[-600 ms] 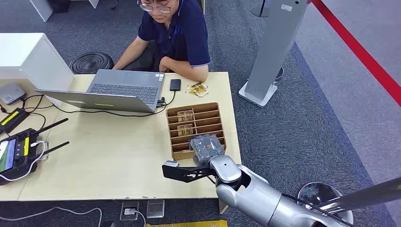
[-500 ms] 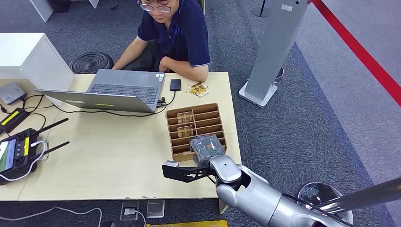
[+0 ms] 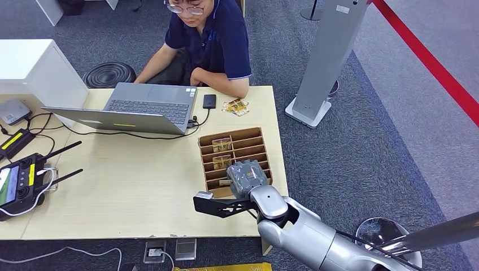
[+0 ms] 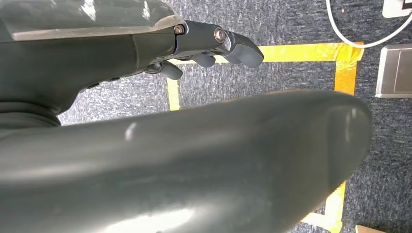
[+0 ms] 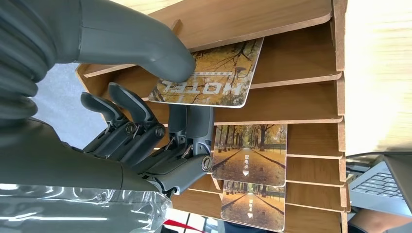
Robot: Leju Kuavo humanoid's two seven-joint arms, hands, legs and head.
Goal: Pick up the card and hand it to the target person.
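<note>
Right robot hand (image 5: pixel 160 111) pinches card (image 5: pixel 209 77) at wooden rack's (image 3: pixel 257 135) near-edge slot.

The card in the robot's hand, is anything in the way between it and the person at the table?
The right hand pinches the card in the wooden rack. Toward the person, only the rack's remaining slots and two other cards stand between, all low.

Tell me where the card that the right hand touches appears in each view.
Head view: card at the rack's near end, beside the right hand.
Right wrist view: card under the thumb, marked HOTEL.
Left wrist view: not in it.
Shared landmark: wooden slotted rack.
</note>
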